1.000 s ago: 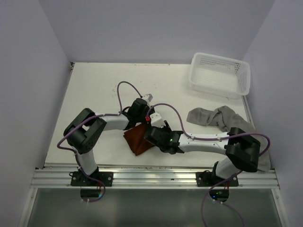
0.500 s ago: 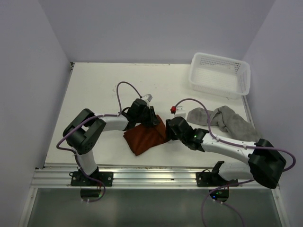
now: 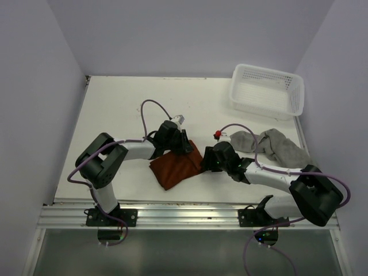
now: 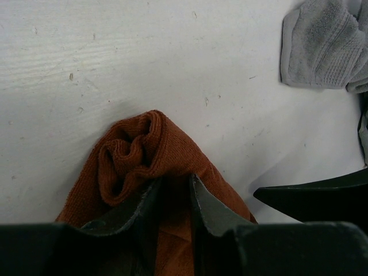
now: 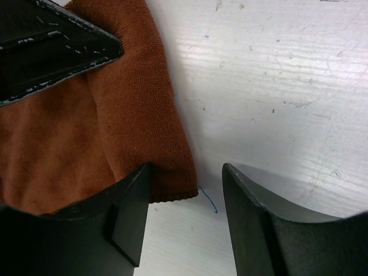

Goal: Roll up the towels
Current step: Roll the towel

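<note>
1. Nearest the arms, a rust-brown cloth towel (image 3: pixel 174 168) lies on the white counter (image 3: pixel 115 115), roughly midway between the two arm bases and a little ahead of them.
2. The left fingers (image 4: pixel 210 215) are closed on the far part of this towel, with a fold of cloth pinched between them. Just beyond their tips the cloth gathers into a loose, curled bunch.
3. The right fingers (image 5: pixel 253 230) stand apart and grip nothing. One finger sits at the towel's right edge and the other over bare counter beside it.
4. Judging from its shape, the rust-brown cloth towel is only begun. One end is curled, and the rest spreads as a flattish patch rather than a tidy cylinder.
5. Farther right, a grey terry cloth towel (image 3: pixel 270 144) lies crumpled and unrolled, well apart from both sets of fingers. It looks untouched, so most of the task appears left to do.
6. Farthest back, a white plastic mesh basket (image 3: pixel 267 92) sits at the counter's far right corner.
7. From above, the wrists hide part of the rust-brown cloth towel, and the right arm covers the near end of the grey one. The curled end is only loosely bunched, not tightly wound.
</note>
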Robot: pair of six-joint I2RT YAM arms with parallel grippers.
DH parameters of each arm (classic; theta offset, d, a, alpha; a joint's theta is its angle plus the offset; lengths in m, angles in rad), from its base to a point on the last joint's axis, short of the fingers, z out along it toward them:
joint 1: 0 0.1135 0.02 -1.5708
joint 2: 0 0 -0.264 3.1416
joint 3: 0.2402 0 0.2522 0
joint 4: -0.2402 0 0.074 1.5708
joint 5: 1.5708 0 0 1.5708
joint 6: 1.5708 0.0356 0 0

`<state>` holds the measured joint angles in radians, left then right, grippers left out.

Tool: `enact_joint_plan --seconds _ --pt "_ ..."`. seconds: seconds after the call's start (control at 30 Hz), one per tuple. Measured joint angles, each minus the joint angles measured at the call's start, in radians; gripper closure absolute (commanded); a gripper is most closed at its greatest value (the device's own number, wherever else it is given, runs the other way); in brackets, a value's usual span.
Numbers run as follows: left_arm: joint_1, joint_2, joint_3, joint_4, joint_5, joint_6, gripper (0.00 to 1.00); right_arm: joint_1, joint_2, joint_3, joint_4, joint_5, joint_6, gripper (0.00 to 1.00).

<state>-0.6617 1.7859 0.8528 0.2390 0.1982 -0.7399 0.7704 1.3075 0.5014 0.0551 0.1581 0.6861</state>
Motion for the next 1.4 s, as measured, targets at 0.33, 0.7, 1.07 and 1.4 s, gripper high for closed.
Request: enact_joint_plan --seconds 0.33,0.7,1.07,1.4 --pt "0.000 -0.004 -0.009 0.008 -0.003 0.000 0.71 -0.006 -0.017 -0.003 0.025 -0.032 0.011 0.43" --pt "0.000 -0.008 -0.012 0.008 -0.006 0.000 0.71 -0.028 0.100 0.004 0.124 -0.115 0.016 0.52" --pt "0.000 -0.010 -0.014 0.008 -0.010 0.000 0.71 -0.032 0.110 0.003 0.150 -0.161 0.015 0.96" --pt "0.014 -0.012 0.029 -0.069 0.004 0.003 0.70 -0.024 0.046 0.062 -0.001 -0.093 -0.159 1.00"
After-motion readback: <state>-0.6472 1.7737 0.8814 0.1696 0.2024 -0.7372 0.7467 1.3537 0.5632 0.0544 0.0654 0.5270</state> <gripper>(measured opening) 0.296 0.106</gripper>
